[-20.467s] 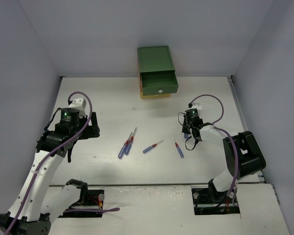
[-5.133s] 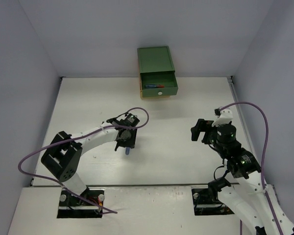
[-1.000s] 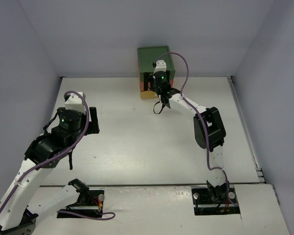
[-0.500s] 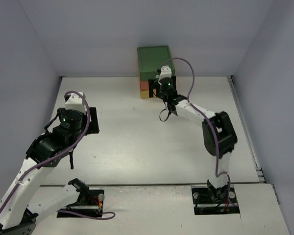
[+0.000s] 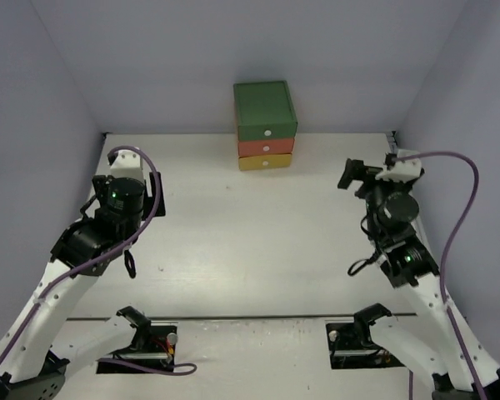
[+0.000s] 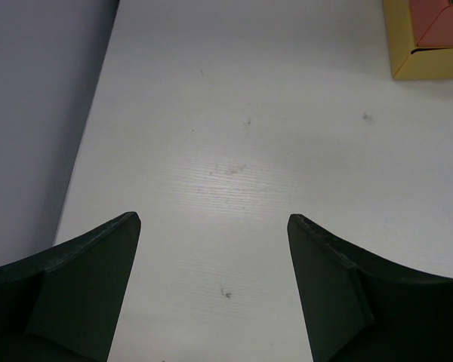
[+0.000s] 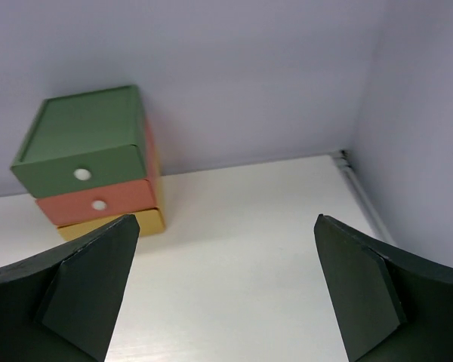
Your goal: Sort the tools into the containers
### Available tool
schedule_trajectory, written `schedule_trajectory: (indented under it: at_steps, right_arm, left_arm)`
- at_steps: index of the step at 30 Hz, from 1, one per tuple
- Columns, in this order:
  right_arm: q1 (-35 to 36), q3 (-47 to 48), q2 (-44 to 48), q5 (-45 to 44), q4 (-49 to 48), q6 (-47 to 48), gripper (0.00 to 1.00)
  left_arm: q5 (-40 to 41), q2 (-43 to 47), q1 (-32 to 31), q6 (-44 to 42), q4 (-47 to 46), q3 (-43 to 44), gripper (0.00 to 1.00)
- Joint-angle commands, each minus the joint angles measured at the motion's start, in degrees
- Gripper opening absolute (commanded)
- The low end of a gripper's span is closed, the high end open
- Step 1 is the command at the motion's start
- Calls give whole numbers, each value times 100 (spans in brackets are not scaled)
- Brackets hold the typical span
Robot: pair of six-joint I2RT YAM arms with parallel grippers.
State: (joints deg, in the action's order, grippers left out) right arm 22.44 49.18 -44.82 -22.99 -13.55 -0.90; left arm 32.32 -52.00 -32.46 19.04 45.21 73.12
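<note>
Three boxy, matte, stacked drawers (image 5: 265, 112)

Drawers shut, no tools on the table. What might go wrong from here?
The green drawer, orange-red drawer and yellow drawer are all closed, so a mis-sorted tool would go unnoticed. The purple cable on the right loops wide toward the side wall and might snag on a move. The left gripper and right gripper are open and empty: no drop risk.

Drawer stack (image 5: 265, 125) sits far-ctr on table (image 5: 250, 242), by back wall (image 5: 233, 50).
</note>
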Motion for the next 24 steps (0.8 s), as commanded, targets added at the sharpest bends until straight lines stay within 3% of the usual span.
schedule_trajectory:
  at_steps: [1,6,11,24]
  right_arm:
    - [-2,-472,1106,-1079,750,-64,100]
    - [-2,-585,1955,-907,1654,-108,100]
    - [-2,-608,2316,-775,1930,-297,100]
    - [-2,9,1270,-752,2243,-786,100]
  left_arm:
    - [386,318,64,-278,-584,-213,75]
    - [315,510,73,-445,-575,-542,75]
    - [327,624,73,-352,-568,-759,75]
    - [350,567,73,-39,-638,-1027,75]
